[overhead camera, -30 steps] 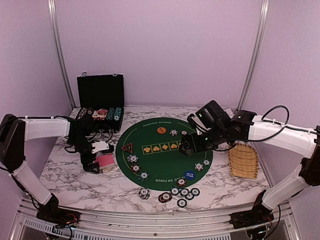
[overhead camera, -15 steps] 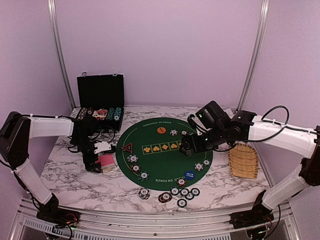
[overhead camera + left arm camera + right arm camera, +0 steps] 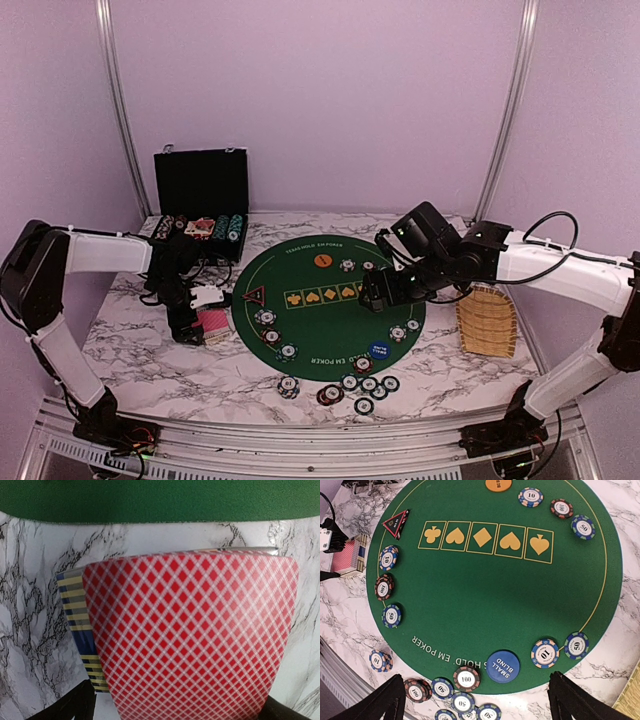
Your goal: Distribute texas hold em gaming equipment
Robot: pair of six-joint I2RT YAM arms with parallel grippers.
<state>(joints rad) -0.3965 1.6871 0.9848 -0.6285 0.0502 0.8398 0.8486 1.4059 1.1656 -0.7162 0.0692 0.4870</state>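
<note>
Marbled white tabletop under lilac walls carries a round green felt mat [image 3: 330, 300]. Just off the mat's left edge lies the deck of red-backed cards [image 3: 213, 322]. The left claw [image 3: 190, 328] stands over it with its jaws spread wide. In the left wrist view the diamond-patterned card back fills the space between the two dark fingers [image 3: 70, 707], which show only at the bottom corners. Whether they touch the deck cannot be told.

The right claw [image 3: 372, 293] hangs above the right half of the mat, jaws wide and holding nothing. Seen from its wrist, the blue button marker [image 3: 503, 666] and a chip marked 100 [image 3: 466, 678] lie at the mat's near rim, between the fingers. More poker chips [image 3: 387, 559] sit along the left rim, below the triangular red-black marker [image 3: 396, 522].

A blue-and-yellow striped edge [image 3: 75, 625] pokes out from under the deck on its left; what it belongs to is unclear. The orange button marker [image 3: 498, 484] is cut by the top of the right wrist view, and the row of chips off the mat's near edge is cut at the bottom. An open black chip case [image 3: 200, 190] stands at the back left, and a wicker basket [image 3: 487, 320] lies at the right.

Against a second ago, the left arm's upper link has swung inward toward the table while its claw stays over the deck. The right arm, the chips and the markers show no shift.
</note>
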